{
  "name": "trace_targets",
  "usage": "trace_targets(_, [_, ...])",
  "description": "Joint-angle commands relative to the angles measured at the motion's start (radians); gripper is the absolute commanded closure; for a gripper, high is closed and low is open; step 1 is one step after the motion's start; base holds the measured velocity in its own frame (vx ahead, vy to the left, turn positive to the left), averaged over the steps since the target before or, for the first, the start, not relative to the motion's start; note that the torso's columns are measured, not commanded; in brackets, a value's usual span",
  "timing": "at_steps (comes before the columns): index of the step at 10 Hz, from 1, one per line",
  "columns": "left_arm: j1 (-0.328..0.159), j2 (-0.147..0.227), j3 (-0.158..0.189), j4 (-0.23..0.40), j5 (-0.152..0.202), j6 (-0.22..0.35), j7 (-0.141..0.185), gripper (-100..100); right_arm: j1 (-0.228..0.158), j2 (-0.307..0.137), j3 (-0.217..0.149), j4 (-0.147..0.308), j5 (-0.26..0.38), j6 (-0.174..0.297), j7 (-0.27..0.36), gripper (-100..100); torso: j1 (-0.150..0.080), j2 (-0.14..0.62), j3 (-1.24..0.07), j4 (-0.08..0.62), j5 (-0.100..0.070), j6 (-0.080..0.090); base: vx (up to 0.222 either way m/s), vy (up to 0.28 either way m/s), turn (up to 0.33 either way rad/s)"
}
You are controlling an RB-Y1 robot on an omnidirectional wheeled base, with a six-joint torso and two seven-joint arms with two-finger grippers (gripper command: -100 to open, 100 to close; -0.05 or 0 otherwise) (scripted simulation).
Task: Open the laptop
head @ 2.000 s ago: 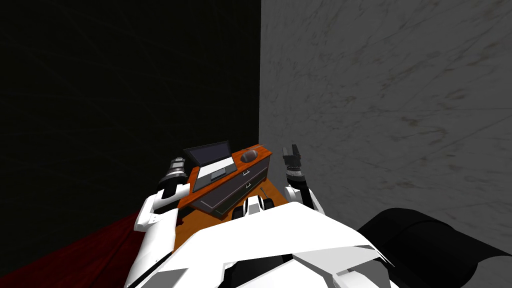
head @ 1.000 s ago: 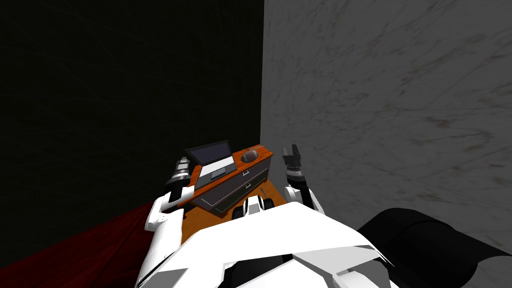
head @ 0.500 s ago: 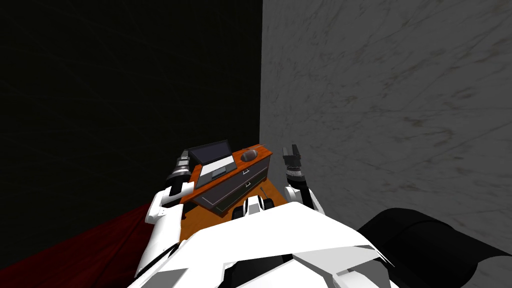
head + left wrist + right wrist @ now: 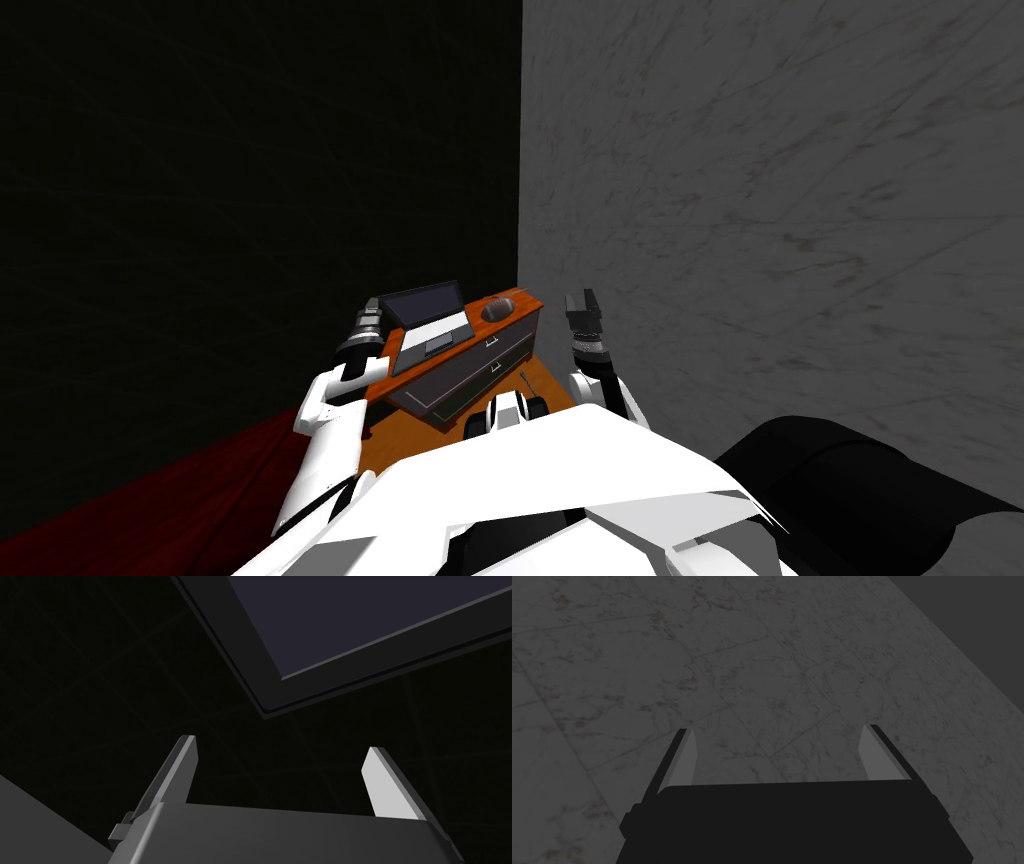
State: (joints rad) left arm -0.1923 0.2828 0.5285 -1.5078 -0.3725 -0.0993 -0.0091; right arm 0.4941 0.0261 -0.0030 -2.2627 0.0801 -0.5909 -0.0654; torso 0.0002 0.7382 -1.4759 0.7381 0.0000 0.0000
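Currently the laptop (image 4: 430,318) stands open just left of frame centre in the head view, with its lid raised and its base flat on the orange-brown desk (image 4: 522,299), which has dark drawer fronts. A dark rounded object (image 4: 497,311) lies on the desk to the right of the laptop.

Left gripper (image 4: 282,743): jaws spread, nothing between them. A corner of the laptop's dark screen lies beyond the fingertips, clear of both.

Right gripper (image 4: 583,302): raised to the right of the desk, near the grey marbled wall (image 4: 760,200), jaws spread, holding nothing.
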Motion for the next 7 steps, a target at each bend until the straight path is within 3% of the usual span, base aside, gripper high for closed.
trace_targets(1, [-0.020, 0.023, -0.017, 0.005, 0.004, 0.055, 0.009, -100, 0.000, 0.000, 0.000, 0.000, 0.000, 0.000, 0.000, 0, 0.000, 0.000, 0.000, 0.000, 0.000, 0.000, -0.027, 0.014, -0.033])
trace_targets(7, [-0.070, 0.081, -0.056, 0.025, 0.014, 0.175, 0.028, -100, 0.000, 0.000, 0.000, 0.000, 0.000, 0.000, 0.000, 0, 0.000, 0.000, 0.000, 0.000, 0.000, 0.000, -0.030, 0.014, -0.031])
